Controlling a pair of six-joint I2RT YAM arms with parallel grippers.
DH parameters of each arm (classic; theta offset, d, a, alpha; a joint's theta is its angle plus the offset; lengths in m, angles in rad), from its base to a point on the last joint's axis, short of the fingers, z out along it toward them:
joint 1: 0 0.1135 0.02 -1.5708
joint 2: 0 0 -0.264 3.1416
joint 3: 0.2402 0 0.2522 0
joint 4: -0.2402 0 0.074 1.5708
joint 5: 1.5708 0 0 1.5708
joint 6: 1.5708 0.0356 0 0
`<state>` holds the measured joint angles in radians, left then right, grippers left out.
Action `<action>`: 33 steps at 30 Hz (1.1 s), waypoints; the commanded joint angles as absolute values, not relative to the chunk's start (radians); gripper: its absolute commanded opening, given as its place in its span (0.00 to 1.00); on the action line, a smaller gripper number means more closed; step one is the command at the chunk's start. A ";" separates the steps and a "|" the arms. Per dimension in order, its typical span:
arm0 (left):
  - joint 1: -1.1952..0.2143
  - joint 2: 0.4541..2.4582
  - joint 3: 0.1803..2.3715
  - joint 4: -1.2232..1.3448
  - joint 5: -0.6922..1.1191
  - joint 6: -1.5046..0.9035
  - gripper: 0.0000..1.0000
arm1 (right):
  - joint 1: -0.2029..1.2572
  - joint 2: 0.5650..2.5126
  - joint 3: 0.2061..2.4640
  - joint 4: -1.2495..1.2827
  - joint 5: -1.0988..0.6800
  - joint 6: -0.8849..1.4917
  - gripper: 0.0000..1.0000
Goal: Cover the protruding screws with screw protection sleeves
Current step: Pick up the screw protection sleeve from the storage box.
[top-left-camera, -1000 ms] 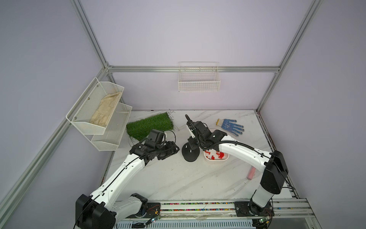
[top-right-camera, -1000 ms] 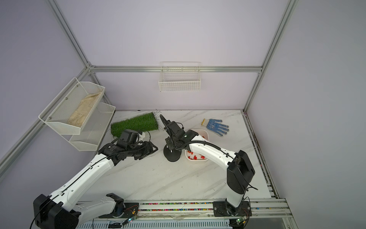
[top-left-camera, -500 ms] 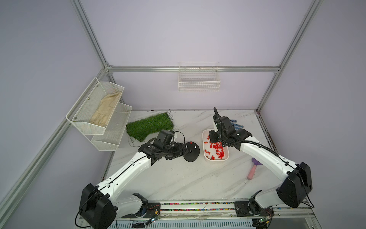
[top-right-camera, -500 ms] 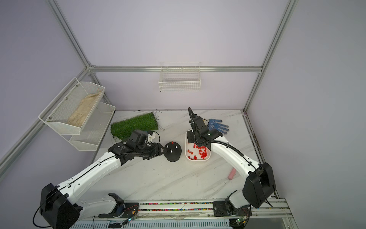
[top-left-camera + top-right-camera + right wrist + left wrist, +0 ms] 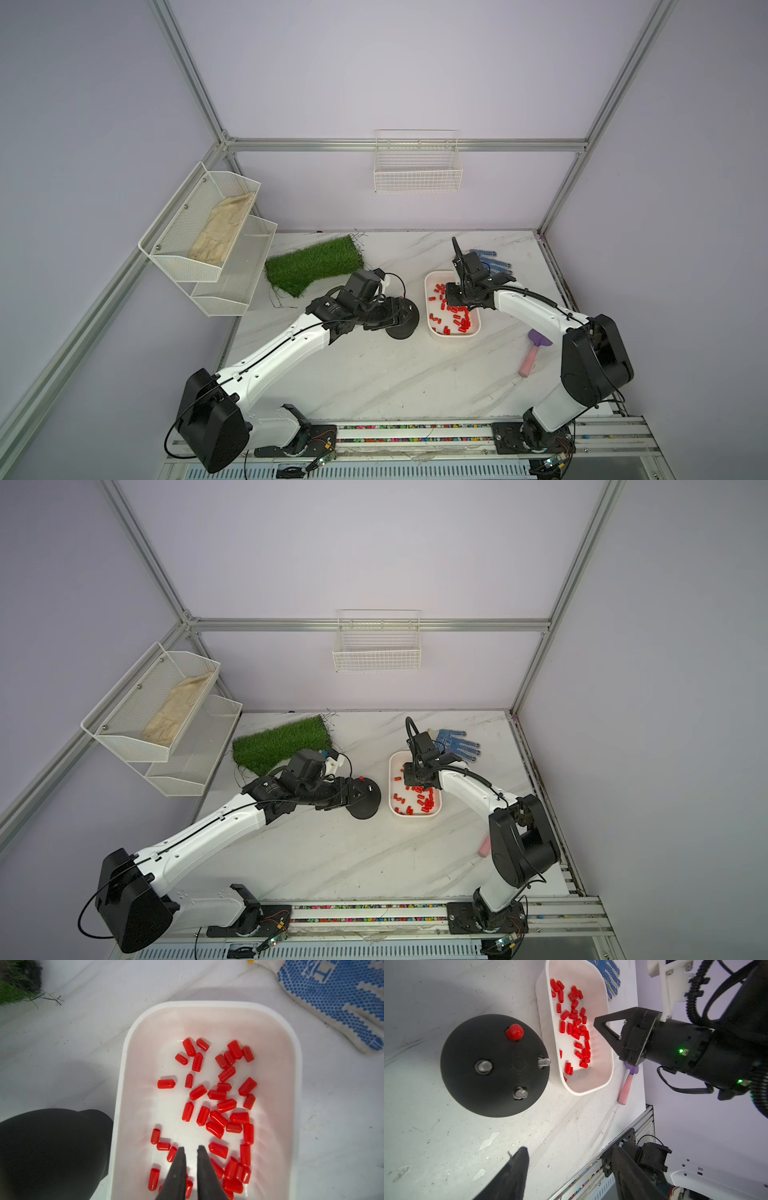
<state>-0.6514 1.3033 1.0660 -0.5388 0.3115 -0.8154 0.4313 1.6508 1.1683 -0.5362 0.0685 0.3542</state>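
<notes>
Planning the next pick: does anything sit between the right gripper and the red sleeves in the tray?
Nothing visible does. The right gripper hangs over the white tray, tips narrowly apart and empty, red sleeves lying just beside them.

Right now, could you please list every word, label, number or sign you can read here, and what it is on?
"H": blue print on the blue-dotted work glove, in the right wrist view; the rest of that print is cut off.
White print on the left arm's black joint: too small to read.
Nothing else is readable.
</notes>
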 commanded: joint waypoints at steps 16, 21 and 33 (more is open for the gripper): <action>-0.655 1.305 1.096 -0.502 0.306 -0.804 0.65 | 0.405 1.799 1.207 -0.472 0.032 0.377 0.23; -0.655 1.304 1.097 -0.503 0.305 -0.804 0.65 | 0.399 1.823 1.217 -0.472 0.045 0.383 0.23; -0.655 1.298 1.092 -0.503 0.302 -0.802 0.65 | 0.398 1.849 1.202 -0.471 0.042 0.387 0.21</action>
